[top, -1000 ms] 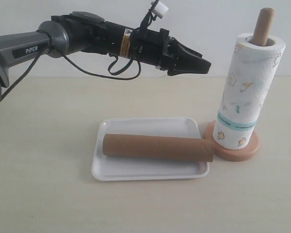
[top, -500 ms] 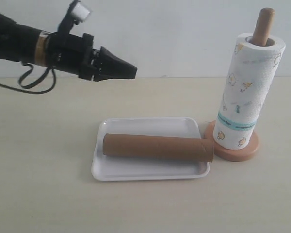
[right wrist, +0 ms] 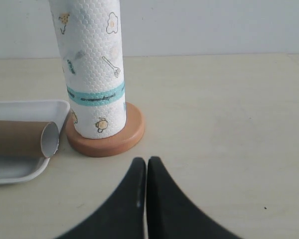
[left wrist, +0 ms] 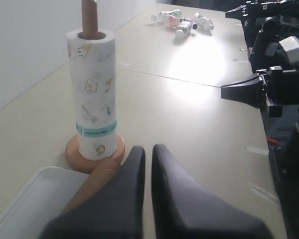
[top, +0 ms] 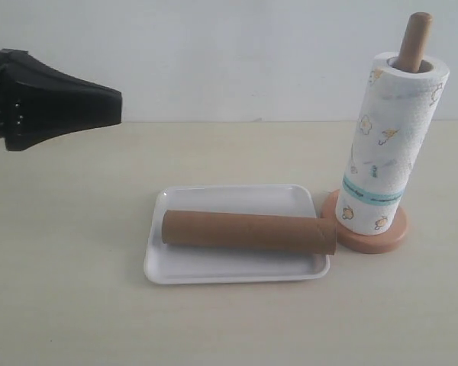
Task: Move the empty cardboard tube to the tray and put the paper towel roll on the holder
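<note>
The brown cardboard tube [top: 248, 232] lies lengthwise in the white tray [top: 229, 196], one end sticking out over the rim by the holder's base. On the wooden holder [top: 378, 238] stands the paper towel roll [top: 391, 145], upright, with the dowel [top: 415, 42] poking out of its core. My left gripper [top: 116, 105] hangs shut and empty high at the far left, well away from the tray. The right gripper [right wrist: 146, 161] is shut with nothing in it, low over the table a short way from the holder's base [right wrist: 107, 140]; it does not show in the exterior view.
Several small bottles [left wrist: 182, 22] lie far off on the table in the left wrist view. A dark arm and stand [left wrist: 274, 84] rise beside the table there. A pale wall [top: 237, 53] runs behind the table.
My left arm has pulled back to the left, from above the tray's far side to the picture's left edge. Tube, tray, roll and holder have stayed put.
</note>
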Tool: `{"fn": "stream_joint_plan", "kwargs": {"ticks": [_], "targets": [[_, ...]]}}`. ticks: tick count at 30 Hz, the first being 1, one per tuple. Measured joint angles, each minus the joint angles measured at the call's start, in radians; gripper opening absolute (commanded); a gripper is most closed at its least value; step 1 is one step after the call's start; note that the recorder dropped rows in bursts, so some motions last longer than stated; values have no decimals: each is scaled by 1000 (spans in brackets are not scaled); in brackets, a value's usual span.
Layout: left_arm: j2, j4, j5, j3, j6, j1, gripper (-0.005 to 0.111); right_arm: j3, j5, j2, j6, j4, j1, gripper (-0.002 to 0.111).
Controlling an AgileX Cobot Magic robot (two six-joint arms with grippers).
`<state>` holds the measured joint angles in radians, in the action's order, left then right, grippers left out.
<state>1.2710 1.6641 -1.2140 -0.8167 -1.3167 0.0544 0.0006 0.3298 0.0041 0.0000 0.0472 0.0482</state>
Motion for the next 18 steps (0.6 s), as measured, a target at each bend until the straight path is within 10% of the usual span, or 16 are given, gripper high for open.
{"fn": "stream_joint_plan", "kwargs": {"ticks": [18], "targets": [[-211, -6, 1, 43, 67, -2, 4, 0, 0, 0, 0, 0, 0, 0]]}}
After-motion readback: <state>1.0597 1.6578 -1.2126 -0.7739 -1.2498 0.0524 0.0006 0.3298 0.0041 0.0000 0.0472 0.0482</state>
